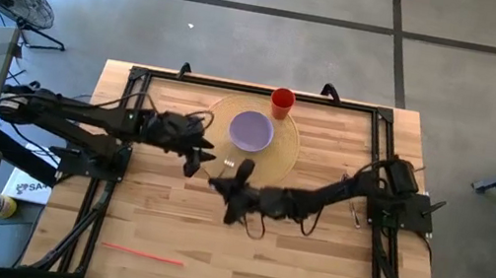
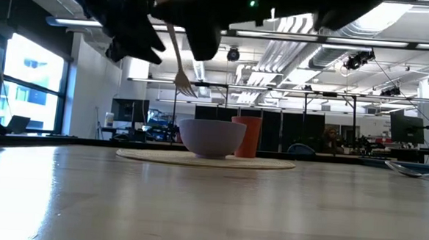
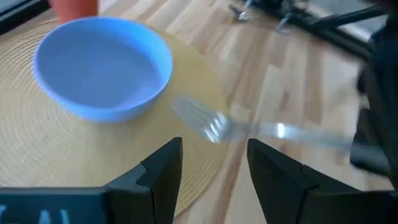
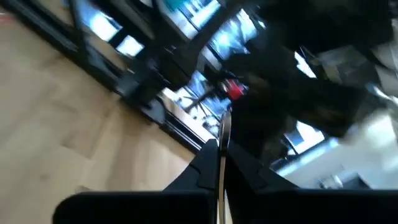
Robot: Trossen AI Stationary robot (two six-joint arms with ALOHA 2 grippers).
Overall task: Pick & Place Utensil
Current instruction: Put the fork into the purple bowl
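Observation:
A silver fork (image 3: pixel 214 127) hangs in the air over the edge of the round woven placemat (image 1: pixel 280 154); in the low view it slants, tines (image 2: pixel 183 82) lowest. My right gripper (image 4: pixel 219 165) is shut on its handle, near the table's middle (image 1: pixel 232 188). My left gripper (image 3: pixel 214 165) is open just left of the fork, its fingers apart and short of the tines, without touching them. A purple bowl (image 1: pixel 251 130) sits on the placemat, and a red cup (image 1: pixel 282 102) stands behind it. My right gripper pinches the fork's handle (image 4: pixel 221 146) between its two fingers, at the end away from the tines (image 3: pixel 348 144). The handle lies along the fingers and sticks out ahead of them. The fork is lifted clear of the table and tilted, tines lower than the handle.
A thin red stick (image 1: pixel 142 254) lies near the table's near edge, left of centre. Another metal utensil (image 2: pixel 418 169) lies on the table at the low view's right. Black frame rails (image 1: pixel 381 150) run along the table's sides. Bare wood (image 1: pixel 307 268) lies toward the near edge.

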